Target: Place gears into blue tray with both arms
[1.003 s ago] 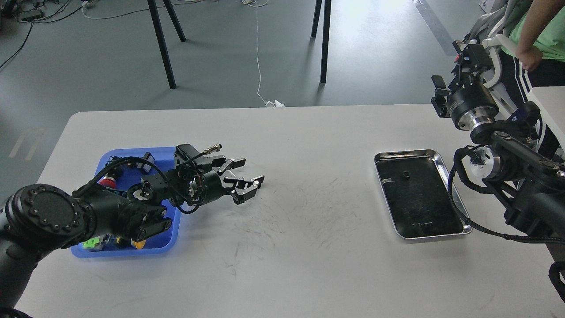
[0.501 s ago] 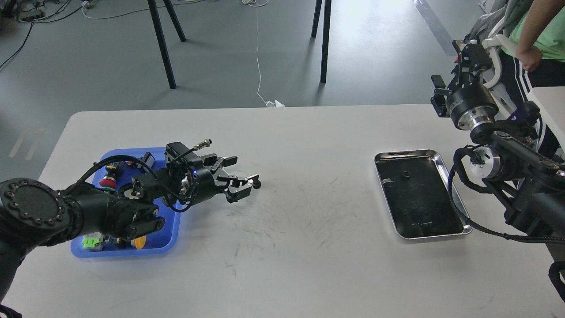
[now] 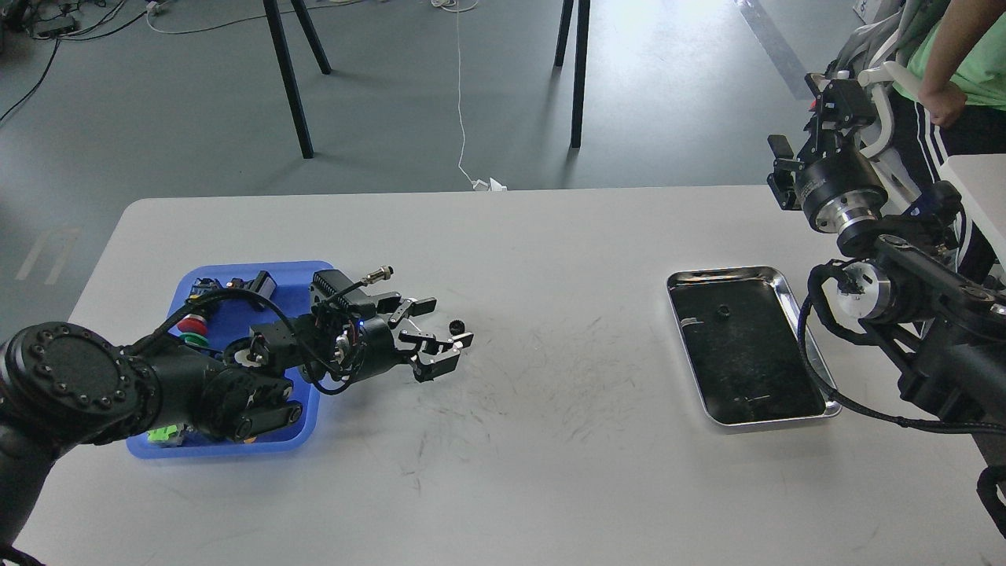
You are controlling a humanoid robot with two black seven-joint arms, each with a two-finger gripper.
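A tiny black gear (image 3: pixel 454 325) lies on the white table just right of the blue tray (image 3: pixel 236 303). My left gripper (image 3: pixel 451 321) is open, low over the table, and the gear sits between its two fingertips, apart from both as far as I can see. A second gear (image 3: pixel 722 312) rests in the metal tray. My right gripper (image 3: pixel 778 169) is raised at the far right above that tray's back corner; it is seen from behind and its fingers are hard to tell apart. My left arm covers much of the blue tray.
A shiny metal tray (image 3: pixel 817 369) with black lining stands at the right. Colourful push-button switches (image 3: pixel 191 324) lie in the blue tray. A person (image 3: pixel 955 71) stands at the top right, close to my right arm.
My left gripper drew back to the left, baring the gear at its tip, then came right again so its open fingers now straddle the gear. The right arm has not moved.
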